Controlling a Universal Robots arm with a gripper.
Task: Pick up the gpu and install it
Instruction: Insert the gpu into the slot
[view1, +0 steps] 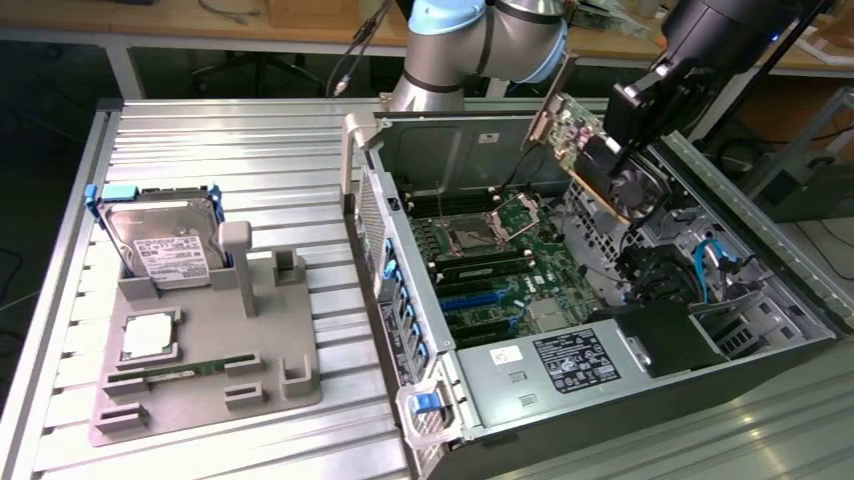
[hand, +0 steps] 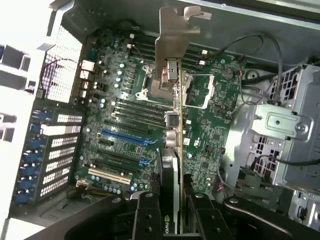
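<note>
Tool (view1: 621, 165) partly closed, clamped on the gpu (view1: 577, 135), one finger on each face of the card. Gpu held tilted in the air inside the open computer case (view1: 454, 150), above the motherboard (hand: 125, 115). Silver bracket end is farthest from the tool.

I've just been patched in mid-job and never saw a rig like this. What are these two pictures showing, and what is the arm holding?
This is one robot arm with a two-fingered gripper. The exterior view comes from a camera off the arm; the wrist view looks past the gripper into the open computer case. The gripper is shut on the gpu, held on edge over the motherboard, not yet in a slot. On the metal table, a grey holder carries a hard drive and a memory stick.
</note>
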